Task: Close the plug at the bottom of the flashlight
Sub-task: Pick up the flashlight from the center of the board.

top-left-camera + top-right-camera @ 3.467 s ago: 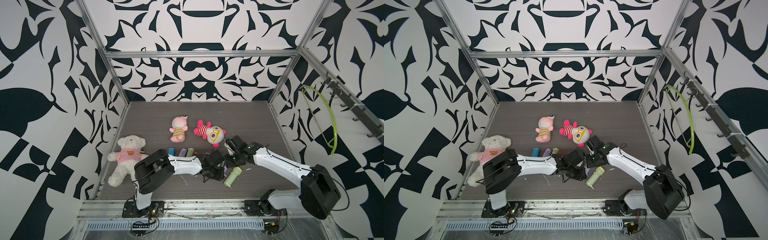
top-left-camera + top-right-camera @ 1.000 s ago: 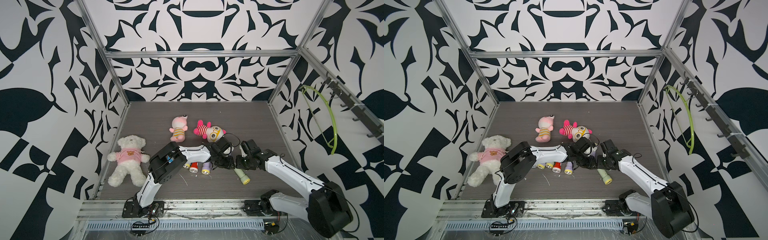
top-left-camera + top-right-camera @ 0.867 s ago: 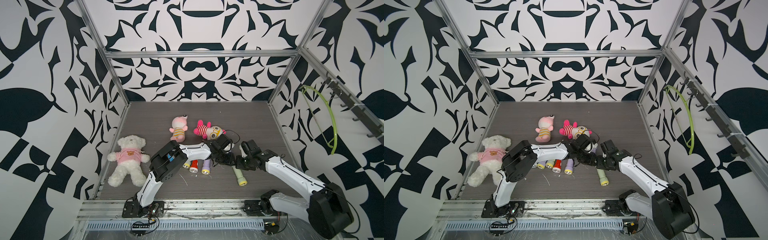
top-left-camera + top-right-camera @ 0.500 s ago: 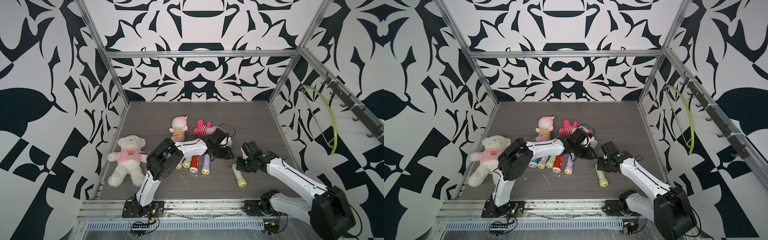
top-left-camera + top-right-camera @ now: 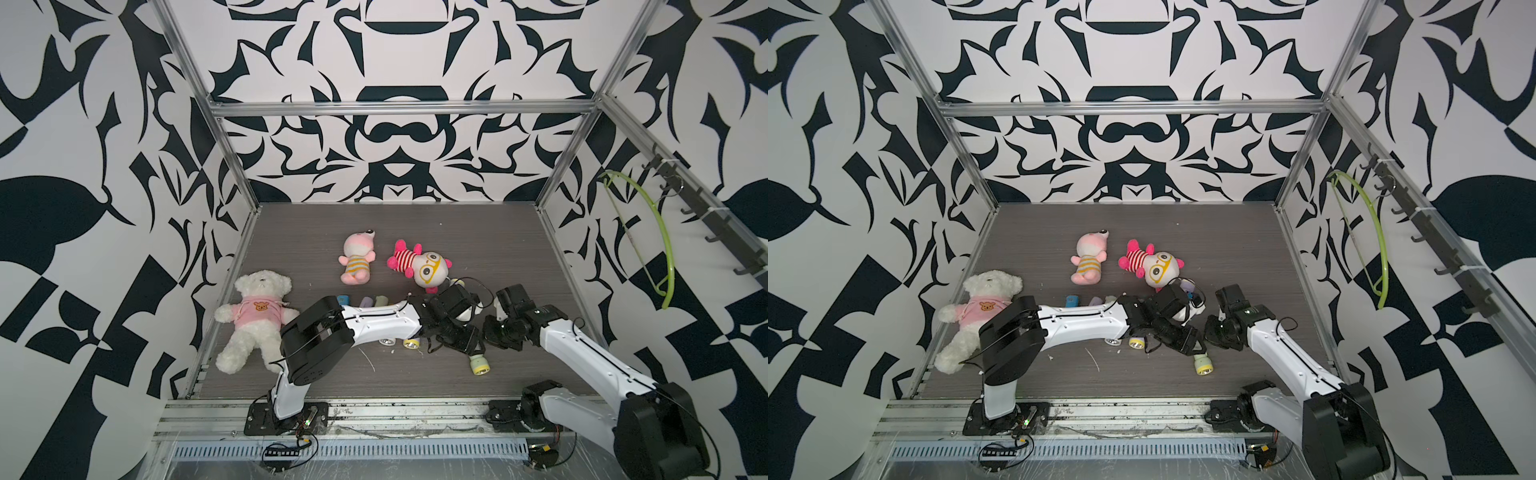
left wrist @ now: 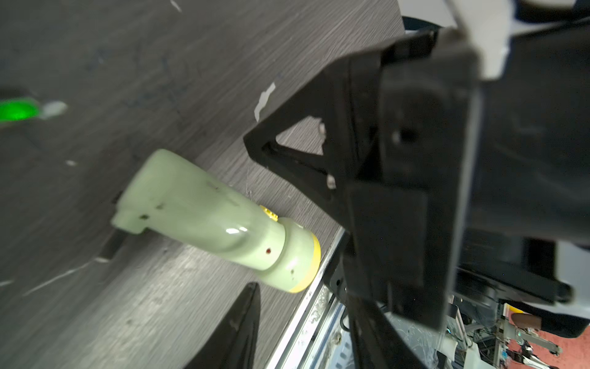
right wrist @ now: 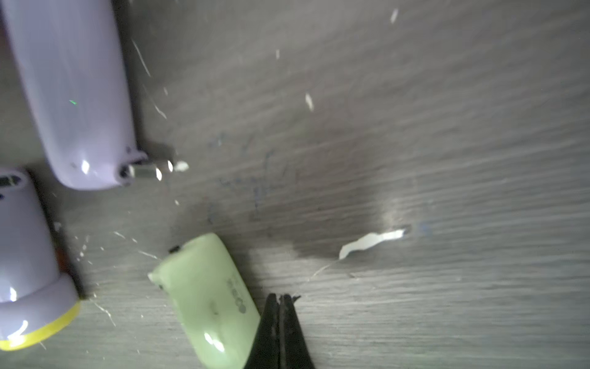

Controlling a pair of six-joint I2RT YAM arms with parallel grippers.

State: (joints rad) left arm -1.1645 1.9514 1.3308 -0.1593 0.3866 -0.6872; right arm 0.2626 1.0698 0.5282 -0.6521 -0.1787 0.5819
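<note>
**Flashlight let go**

The green flashlight (image 5: 478,362) lies free on the surface (image 5: 415,232), between both hands. The left hand (image 5: 465,338) has just opened a little and holds nothing. The right hand (image 7: 281,308) stays shut and empty beside it. The plug end (image 7: 167,266) looks flat, so maybe it is done.

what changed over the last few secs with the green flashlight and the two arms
The green flashlight has turned: it slanted toward the near left, now its yellow-rimmed head points near right. The left gripper swung off toward the glasses doll and came back beside the flashlight, jaws apart, holding nothing. The right gripper sits shut by its tail. Teddy and pink doll unmoved.
</note>
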